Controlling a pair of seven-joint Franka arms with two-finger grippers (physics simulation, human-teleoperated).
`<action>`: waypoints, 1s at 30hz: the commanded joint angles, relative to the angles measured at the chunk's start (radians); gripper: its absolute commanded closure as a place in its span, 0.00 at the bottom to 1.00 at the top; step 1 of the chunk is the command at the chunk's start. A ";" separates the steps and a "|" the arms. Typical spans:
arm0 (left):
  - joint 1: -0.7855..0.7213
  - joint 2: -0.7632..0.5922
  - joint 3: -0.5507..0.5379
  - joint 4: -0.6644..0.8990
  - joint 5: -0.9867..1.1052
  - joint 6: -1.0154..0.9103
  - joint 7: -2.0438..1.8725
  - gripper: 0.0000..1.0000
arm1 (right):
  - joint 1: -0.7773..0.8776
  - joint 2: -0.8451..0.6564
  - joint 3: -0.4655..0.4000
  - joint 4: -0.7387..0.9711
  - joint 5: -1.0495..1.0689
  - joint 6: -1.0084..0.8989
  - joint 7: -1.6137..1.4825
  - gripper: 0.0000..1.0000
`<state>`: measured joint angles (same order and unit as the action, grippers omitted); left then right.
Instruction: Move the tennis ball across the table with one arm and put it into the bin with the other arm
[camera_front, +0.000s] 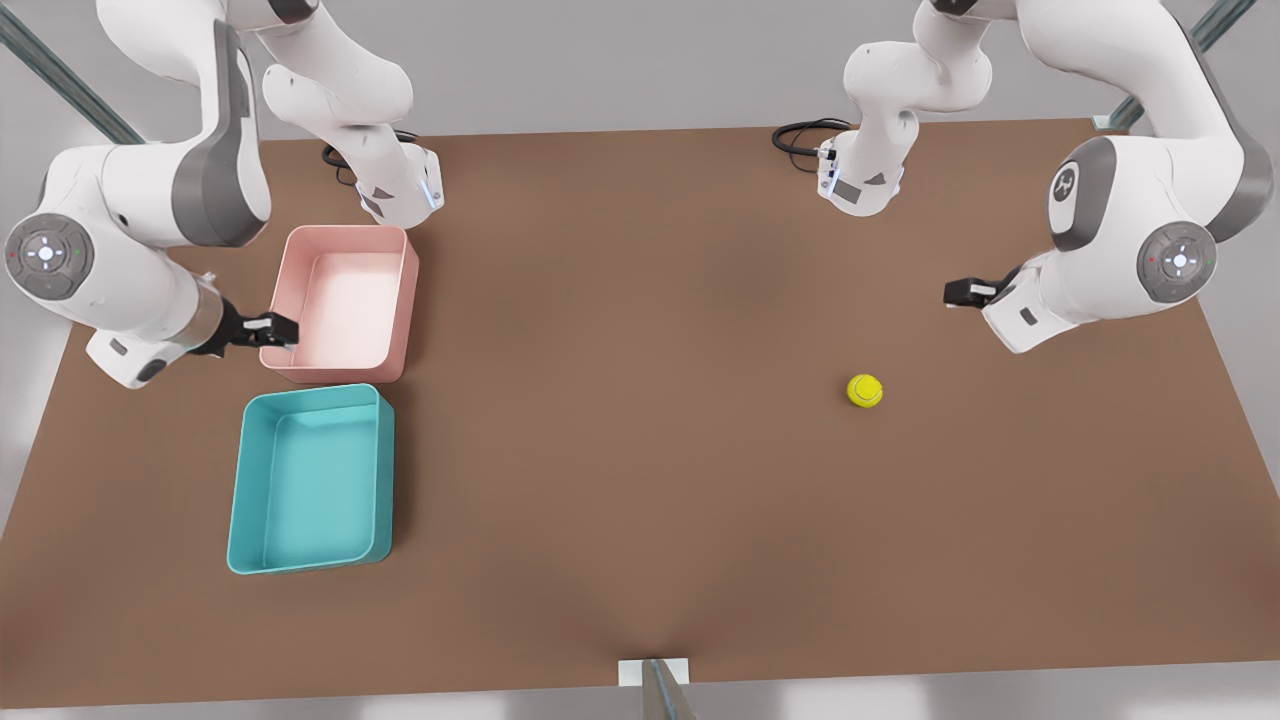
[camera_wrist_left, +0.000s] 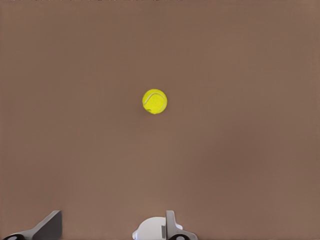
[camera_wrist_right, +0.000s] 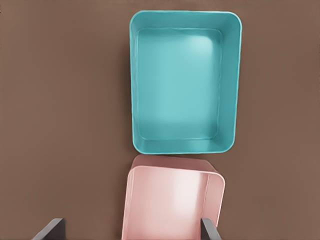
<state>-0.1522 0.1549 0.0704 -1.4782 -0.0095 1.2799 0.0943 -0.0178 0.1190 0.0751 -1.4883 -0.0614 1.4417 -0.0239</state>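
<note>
The tennis ball (camera_front: 864, 390) lies on the brown table (camera_front: 640, 400) at the front view's right, small and yellow-green. My left gripper (camera_front: 962, 292) hovers above the table a short way behind and to the right of it, open and empty. The left wrist view looks down on the ball (camera_wrist_left: 154, 101) ahead of the spread fingertips (camera_wrist_left: 51, 225). The teal bin (camera_front: 310, 478) sits at the front view's left, with nothing inside. My right gripper (camera_front: 278, 328) hangs open over the near left corner of the pink tray (camera_front: 345, 300), behind the bin (camera_wrist_right: 184, 80).
The pink tray (camera_wrist_right: 170, 205) stands right behind the teal bin, almost touching it. Both arm bases stand at the table's far edge with black cables (camera_front: 800, 135). A wide stretch of bare table separates the ball from the bins.
</note>
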 joint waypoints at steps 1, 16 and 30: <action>0.000 -0.002 0.000 -0.005 0.000 0.041 0.039 0.00 | -0.001 -0.001 0.000 -0.001 0.003 0.066 -0.008 0.00; -0.012 0.063 -0.038 -0.505 0.075 0.754 1.447 0.79 | -0.025 0.021 0.000 -0.001 0.020 0.063 -0.021 0.00; 0.039 0.178 -0.040 -0.576 0.273 0.977 1.727 0.79 | -0.027 0.039 0.000 -0.001 0.015 0.058 -0.030 0.00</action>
<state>-0.1148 0.3344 0.0319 -2.0580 0.2520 2.1842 1.2319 -0.0434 0.1584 0.0750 -1.4902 -0.0454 1.5002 -0.0423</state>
